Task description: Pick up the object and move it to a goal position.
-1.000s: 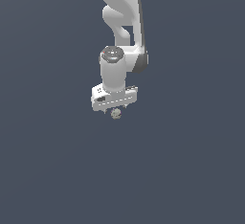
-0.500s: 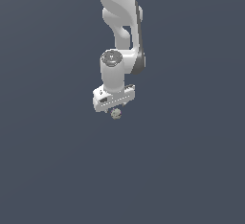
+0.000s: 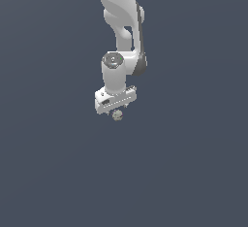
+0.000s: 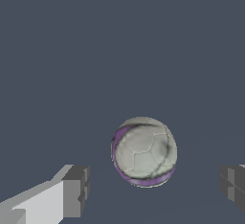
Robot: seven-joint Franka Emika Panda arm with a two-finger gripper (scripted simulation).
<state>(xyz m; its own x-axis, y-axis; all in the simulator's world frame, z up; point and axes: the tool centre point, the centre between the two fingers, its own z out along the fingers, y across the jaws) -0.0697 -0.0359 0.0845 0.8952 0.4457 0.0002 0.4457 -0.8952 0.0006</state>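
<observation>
The object (image 4: 144, 151), a mottled grey ball with a purple rim, sits on the plain bench (image 3: 58, 172) directly under the gripper (image 3: 116, 108), whose jaws are spread wide to either side, probably lined up to drop around it, though contact is hard to judge.

A small ball (image 4: 144, 151) with a soccer-ball pattern sits on the flat dark grey-blue floor (image 4: 119, 41), its panels mottled grey-white with a purple band curving round one side and underneath. The gripper (image 4: 155, 189) is spread wide: two dark finger pads (image 4: 76, 189) flank the ball, each well clear of it.
</observation>
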